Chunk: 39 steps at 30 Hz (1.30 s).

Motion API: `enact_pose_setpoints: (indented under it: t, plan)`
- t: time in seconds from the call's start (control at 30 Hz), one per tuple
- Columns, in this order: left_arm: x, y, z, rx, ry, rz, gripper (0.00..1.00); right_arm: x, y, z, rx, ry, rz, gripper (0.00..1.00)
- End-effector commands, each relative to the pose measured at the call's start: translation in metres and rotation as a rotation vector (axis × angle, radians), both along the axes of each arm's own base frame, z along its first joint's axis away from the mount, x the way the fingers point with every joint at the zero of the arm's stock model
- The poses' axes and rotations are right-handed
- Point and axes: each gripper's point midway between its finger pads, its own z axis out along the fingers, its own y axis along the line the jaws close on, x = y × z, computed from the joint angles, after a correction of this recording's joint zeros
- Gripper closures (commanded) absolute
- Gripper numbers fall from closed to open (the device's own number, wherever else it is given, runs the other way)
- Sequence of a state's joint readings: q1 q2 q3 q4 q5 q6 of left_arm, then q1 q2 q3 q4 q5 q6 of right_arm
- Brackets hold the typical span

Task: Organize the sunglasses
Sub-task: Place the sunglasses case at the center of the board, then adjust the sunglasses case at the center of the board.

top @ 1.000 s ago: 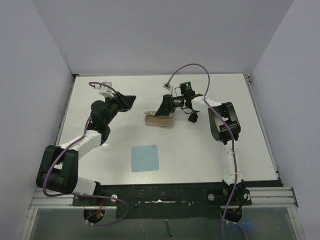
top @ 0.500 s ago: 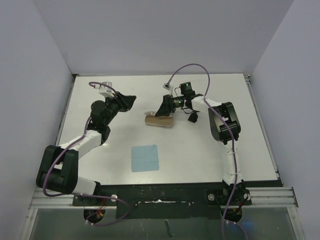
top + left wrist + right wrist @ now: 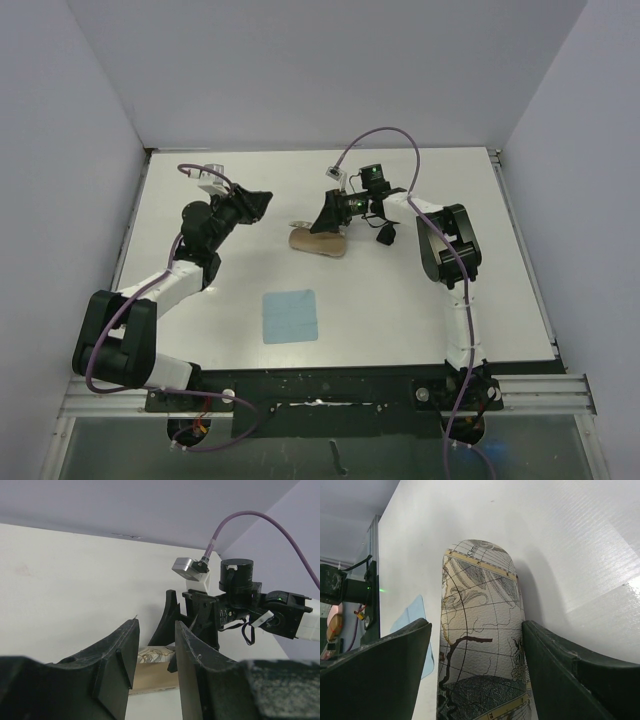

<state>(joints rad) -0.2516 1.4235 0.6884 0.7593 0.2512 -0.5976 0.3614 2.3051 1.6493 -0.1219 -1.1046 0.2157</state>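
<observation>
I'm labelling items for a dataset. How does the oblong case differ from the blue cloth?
Colour: the case is beige with a map-like print; the cloth is plain light blue.
Shape: the case is oblong, rounded and raised; the cloth is a flat square.
Place: the case lies between the open fingers of the right gripper, while the cloth lies alone nearer the arm bases.
Both rest on the white table.

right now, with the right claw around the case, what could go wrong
The right claw stands open astride the case, little room either side; pulling out sideways could drag or tip it. What look like the sunglasses lie on the table right beside the right arm, so a swing could sweep them. The left claw hovers open close by and could bump.
</observation>
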Motion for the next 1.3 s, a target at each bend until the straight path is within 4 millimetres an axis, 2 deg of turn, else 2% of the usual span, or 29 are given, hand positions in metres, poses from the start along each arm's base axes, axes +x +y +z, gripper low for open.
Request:
enact_pose_setpoints:
  t: [0.0,0.3,0.67,0.87,1.0,1.13,1.17,1.27]
  plan:
    - [-0.002,-0.002,0.012,-0.016,-0.047,-0.021,0.66,0.017,-0.002,0.02,0.003,-0.083,-0.034,0.26]
    - [-0.002,-0.002,0.011,-0.014,-0.046,-0.022,0.66,0.045,-0.028,0.045,-0.025,-0.155,-0.167,0.25]
    - [-0.005,-0.002,0.008,-0.012,-0.043,-0.026,0.66,0.058,-0.042,0.064,-0.073,-0.217,-0.265,0.26]
    - [-0.003,-0.001,0.0,-0.005,-0.026,-0.018,0.67,0.064,-0.058,0.087,-0.133,-0.281,-0.369,0.34]
    - [0.0,-0.001,-0.013,0.01,0.004,-0.005,0.69,0.055,-0.064,0.095,-0.166,-0.297,-0.418,0.44]
    - [0.001,-0.002,-0.02,0.034,0.015,0.012,0.74,0.037,-0.063,0.099,-0.168,-0.31,-0.437,0.46]
    - [-0.003,-0.001,-0.031,0.045,0.036,0.018,0.74,0.032,-0.062,0.099,-0.168,-0.31,-0.442,0.51]
    - [-0.005,-0.003,-0.036,0.061,0.041,0.019,0.74,0.018,-0.062,0.092,-0.19,-0.287,-0.459,0.64]
